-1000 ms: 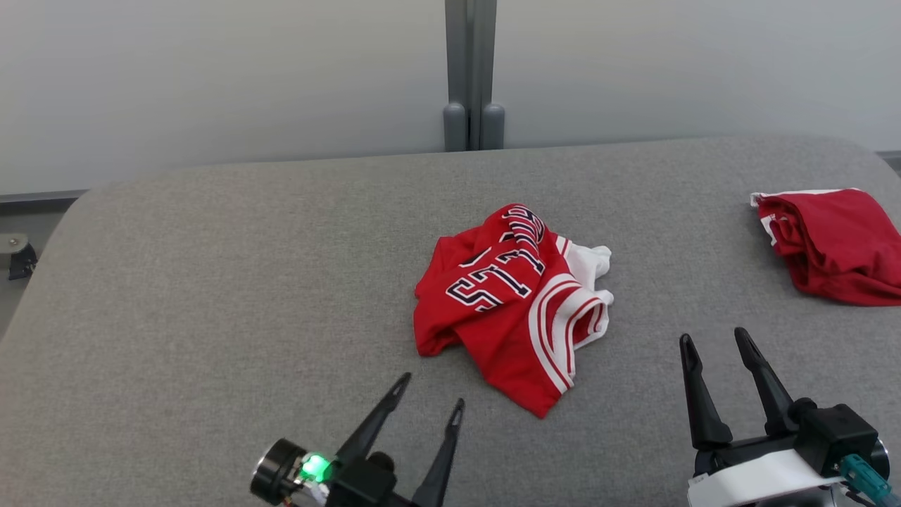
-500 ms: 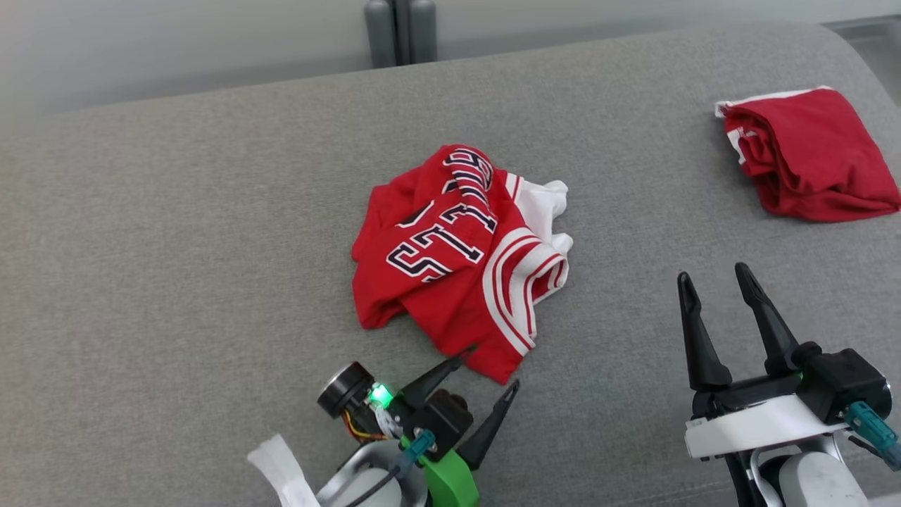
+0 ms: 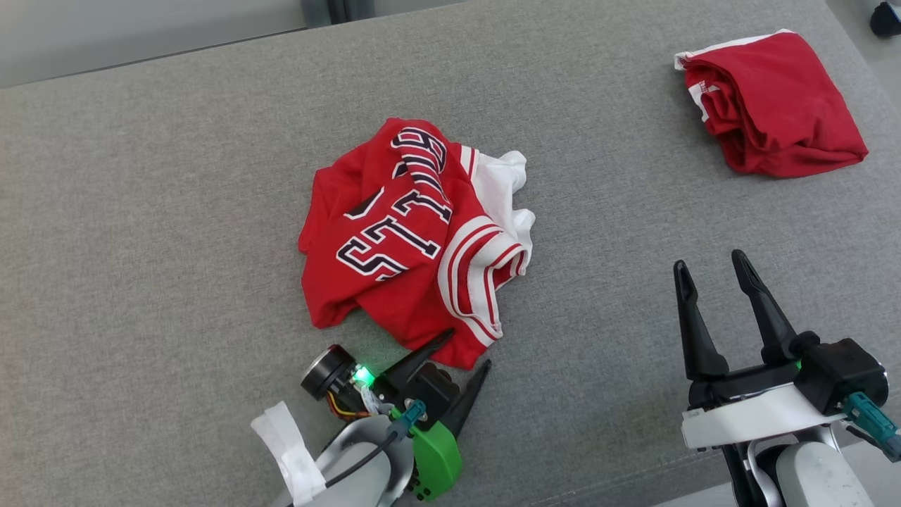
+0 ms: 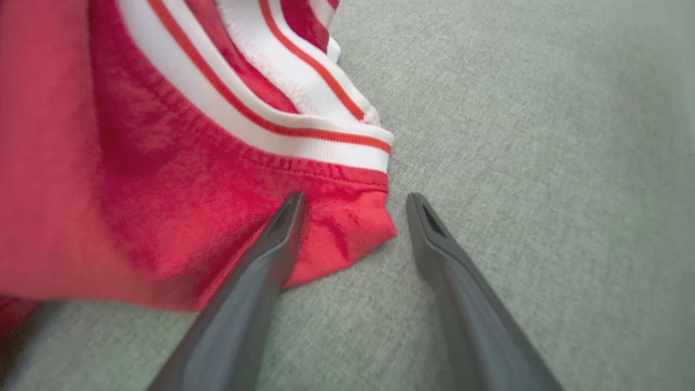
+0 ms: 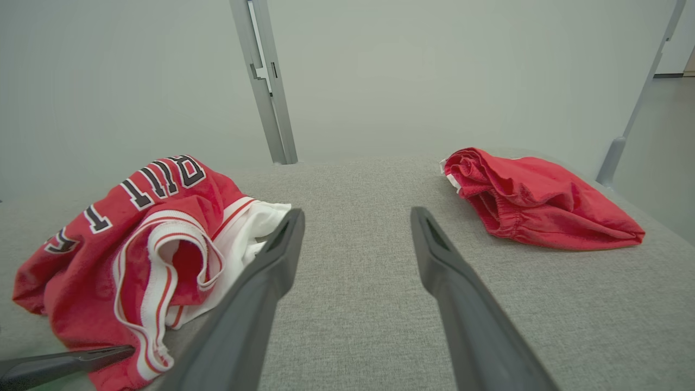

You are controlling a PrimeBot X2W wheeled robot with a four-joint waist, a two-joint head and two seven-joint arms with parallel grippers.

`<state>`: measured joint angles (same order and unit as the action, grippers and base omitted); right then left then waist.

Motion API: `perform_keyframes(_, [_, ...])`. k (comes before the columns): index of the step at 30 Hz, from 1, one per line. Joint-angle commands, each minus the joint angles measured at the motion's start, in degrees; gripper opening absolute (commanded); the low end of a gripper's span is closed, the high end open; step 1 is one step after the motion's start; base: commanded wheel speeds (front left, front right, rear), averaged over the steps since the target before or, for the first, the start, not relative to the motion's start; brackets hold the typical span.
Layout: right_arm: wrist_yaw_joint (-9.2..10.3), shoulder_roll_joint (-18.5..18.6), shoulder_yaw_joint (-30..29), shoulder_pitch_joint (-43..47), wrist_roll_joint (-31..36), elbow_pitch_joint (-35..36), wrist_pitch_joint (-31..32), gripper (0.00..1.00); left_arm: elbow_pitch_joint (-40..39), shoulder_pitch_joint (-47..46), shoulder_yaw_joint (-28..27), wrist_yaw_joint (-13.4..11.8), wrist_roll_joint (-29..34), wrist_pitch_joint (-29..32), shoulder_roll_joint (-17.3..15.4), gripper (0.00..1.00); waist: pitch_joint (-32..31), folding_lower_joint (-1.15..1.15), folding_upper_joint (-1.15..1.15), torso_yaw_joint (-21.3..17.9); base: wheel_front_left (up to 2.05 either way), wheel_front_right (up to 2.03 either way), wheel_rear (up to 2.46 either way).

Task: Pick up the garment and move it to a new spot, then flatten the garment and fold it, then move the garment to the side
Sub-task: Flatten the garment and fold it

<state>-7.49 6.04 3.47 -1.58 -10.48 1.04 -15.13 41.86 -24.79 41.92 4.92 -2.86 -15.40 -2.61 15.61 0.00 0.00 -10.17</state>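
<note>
Straddles jersey (image 3: pixel 394 282) corner with left gripper (image 3: pixel 469 347) jaws apart; risks pinching only a thin hem, so could slip on lift or drag it crumpled.

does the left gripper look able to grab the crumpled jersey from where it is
Probably yes. The left gripper is open, the near corner of the jersey between its fingers, one finger over the cloth; nothing else lies in the way.
</note>
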Motion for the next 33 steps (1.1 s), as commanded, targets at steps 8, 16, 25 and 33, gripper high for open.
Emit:
perform_keyframes(8, [0.00,-0.1,-0.1,0.1,-0.1,-0.3,0.0,1.00,-4.1,-1.1,0.0,0.4,-4.2,0.3,-0.3,0.00,-1.9,0.00,0.00,0.7,0.00,0.00,0.00])
perform_keyframes(16, [0.00,-1.4,1.3,1.2,-0.9,-1.5,0.0,1.00,-17.7,-11.5,-0.4,2.6,-15.3,0.3,-0.4,0.00,-6.3,0.00,0.00,0.8,0.00,0.00,0.00])
perform_keyframes(25, [0.00,-2.7,2.1,2.6,-1.7,-2.5,0.0,1.00,-19.2,-36.4,-0.5,2.5,-28.1,2.4,-4.4,0.00,-9.2,0.00,0.00,-3.2,0.00,0.00,0.00])
perform_keyframes(33, [0.00,-2.9,1.1,4.4,-1.1,-3.0,0.0,1.00,-11.0,-51.2,-2.7,2.5,-32.2,0.7,-4.8,0.00,-11.2,0.00,0.00,-4.1,0.00,0.00,0.00])
